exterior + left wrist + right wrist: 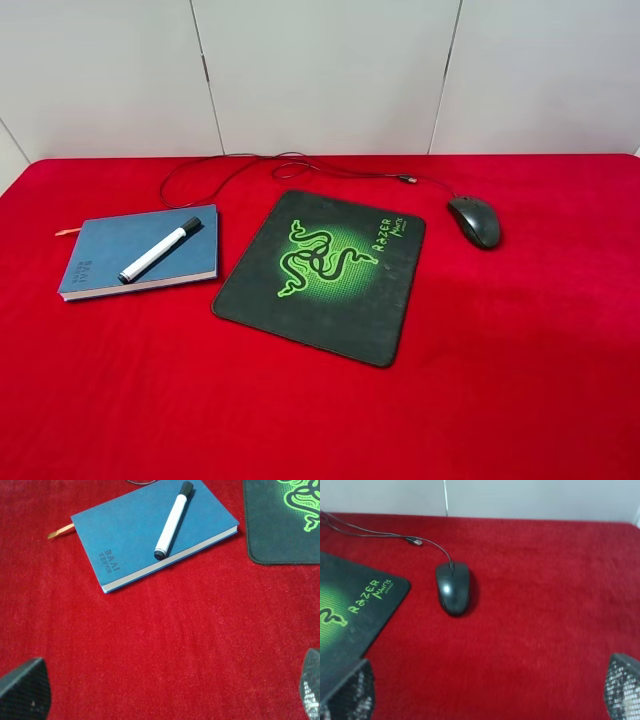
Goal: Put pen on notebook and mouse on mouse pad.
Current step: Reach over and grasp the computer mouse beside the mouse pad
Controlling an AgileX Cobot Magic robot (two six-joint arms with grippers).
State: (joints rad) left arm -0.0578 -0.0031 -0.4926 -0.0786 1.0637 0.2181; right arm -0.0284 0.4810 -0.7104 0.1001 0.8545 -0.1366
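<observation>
Mouse (474,221) just off mouse pad (320,275), by its lettered corner | pen (160,250) on notebook (105,255), beyond pad's opposite edge | left gripper (165,692), right gripper (485,695) spread wide, empty; close your right across mouse flanks; mind cable (414,541)

— How did my left claw (167,695) stand?
— You had it spread wide. Only the tips of its two dark, mesh-patterned fingertips (25,690) showed in its wrist view, with nothing between them.
— And the right claw (485,692)?
— The same: your jaws were far apart, the fingertips (622,685) dark and netted, gripping nothing. You held both claws raised and tilted downward, touching nothing.
</observation>
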